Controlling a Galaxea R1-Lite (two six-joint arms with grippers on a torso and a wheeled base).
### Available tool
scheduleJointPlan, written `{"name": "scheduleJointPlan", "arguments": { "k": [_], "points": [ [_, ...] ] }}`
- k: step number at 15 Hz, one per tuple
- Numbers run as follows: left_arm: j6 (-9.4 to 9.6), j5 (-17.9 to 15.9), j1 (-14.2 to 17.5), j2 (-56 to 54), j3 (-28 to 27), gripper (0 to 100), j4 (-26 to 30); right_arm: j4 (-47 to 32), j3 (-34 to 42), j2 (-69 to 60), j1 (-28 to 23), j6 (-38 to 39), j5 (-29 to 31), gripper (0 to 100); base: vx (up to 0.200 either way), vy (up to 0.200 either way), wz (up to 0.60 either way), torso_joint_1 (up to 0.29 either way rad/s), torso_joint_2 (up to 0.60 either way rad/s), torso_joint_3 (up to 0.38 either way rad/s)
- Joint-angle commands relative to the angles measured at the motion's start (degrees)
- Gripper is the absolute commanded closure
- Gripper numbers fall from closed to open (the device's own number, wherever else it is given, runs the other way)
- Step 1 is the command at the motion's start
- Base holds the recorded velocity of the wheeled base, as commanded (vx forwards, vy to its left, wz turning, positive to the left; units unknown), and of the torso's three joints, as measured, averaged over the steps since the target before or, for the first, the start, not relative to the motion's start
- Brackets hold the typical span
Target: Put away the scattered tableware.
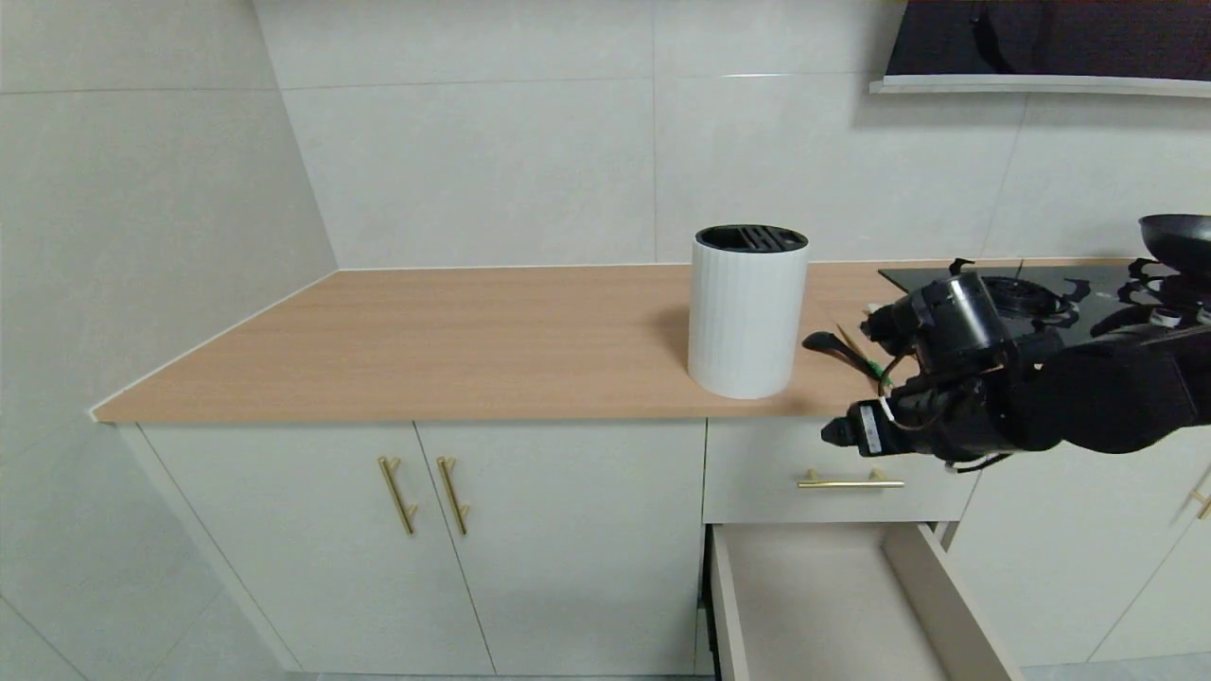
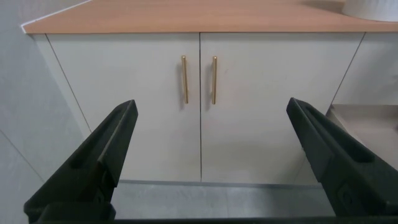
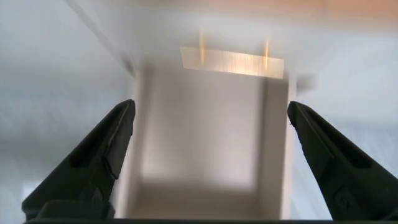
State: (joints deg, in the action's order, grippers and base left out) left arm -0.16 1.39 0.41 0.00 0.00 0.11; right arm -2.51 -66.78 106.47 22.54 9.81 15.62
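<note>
A white ribbed utensil holder [image 1: 747, 317] with a black slotted top stands on the wooden counter [image 1: 454, 340]. Just right of it lie a dark utensil [image 1: 826, 344] and thin sticks [image 1: 853, 346], partly hidden behind my right arm's wrist [image 1: 946, 378]. That wrist hangs above an open drawer [image 1: 913, 591] whose inside looks bare. My right gripper [image 3: 211, 174] is open over the drawer [image 3: 205, 143], holding nothing. Low down, my left gripper [image 2: 211, 168] is open and faces the cabinet doors [image 2: 199, 112]. The holder's base [image 2: 373, 6] shows at that view's edge.
A black stove [image 1: 1031, 288] with a dark pan [image 1: 1178, 236] occupies the counter's right end. A shut drawer with a gold handle [image 1: 850, 483] sits above the open one. Tiled walls close the counter's back and left. The counter's left half is bare wood.
</note>
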Motion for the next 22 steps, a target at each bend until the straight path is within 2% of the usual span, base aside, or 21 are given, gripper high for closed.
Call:
{"name": "scheduleJointPlan", "arguments": {
  "k": [1,10,22],
  "points": [
    [-0.02,0.0,0.0,0.1,0.0,0,0.0,0.6,-9.1,2.3,-1.5,-0.1,0.0,0,0.0,0.0,0.0,0.0,0.0,0.0],
    [-0.02,0.0,0.0,0.0,0.0,0,0.0,4.3,-13.8,8.7,-10.7,0.6,-0.1,0,0.0,0.0,0.0,0.0,0.0,0.0],
    [-0.02,0.0,0.0,0.0,0.0,0,0.0,4.3,-17.1,15.2,-11.6,0.8,0.8,0,0.0,0.0,0.0,0.0,0.0,0.0]
  ]
}}
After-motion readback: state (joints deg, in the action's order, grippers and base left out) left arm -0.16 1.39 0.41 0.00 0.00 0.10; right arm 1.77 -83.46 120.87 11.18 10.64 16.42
